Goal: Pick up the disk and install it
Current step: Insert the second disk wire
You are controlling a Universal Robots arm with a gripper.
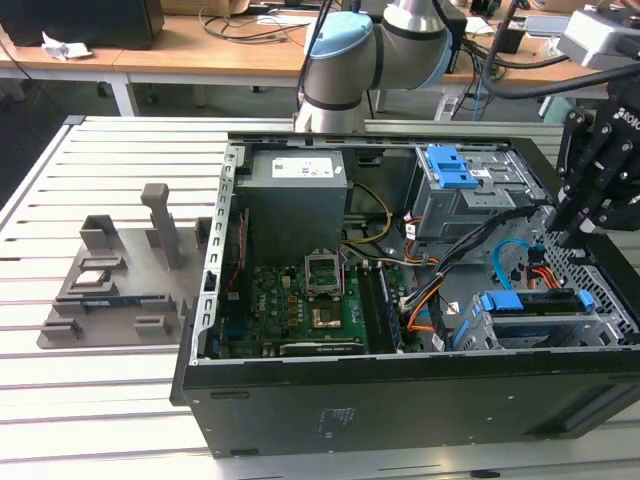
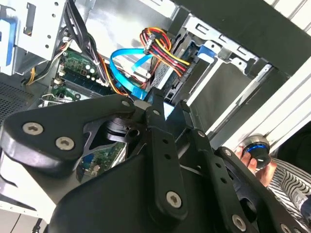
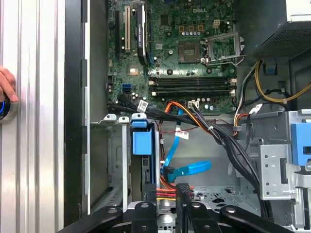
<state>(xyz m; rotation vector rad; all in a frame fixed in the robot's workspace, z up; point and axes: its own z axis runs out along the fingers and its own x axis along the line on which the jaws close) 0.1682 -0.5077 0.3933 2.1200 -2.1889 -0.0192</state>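
Note:
The disk sits in the drive cage at the near corner of the open computer case, on the exterior view's right. Its bright blue frame edge shows along the cage's top. In the first wrist view its blue frame end stands in the cage slot. My gripper hangs just above and behind that cage, over the blue and orange cables. In the first wrist view my gripper shows a narrow gap between the fingers with nothing held. My gripper points down at the blue cable in the second wrist view.
The case holds a motherboard, a grey power supply and an upper bay with a blue latch plate. Loose cables lie beside the cage. A grey fixture stands on the slatted table. A hand rests on a blue-lit button.

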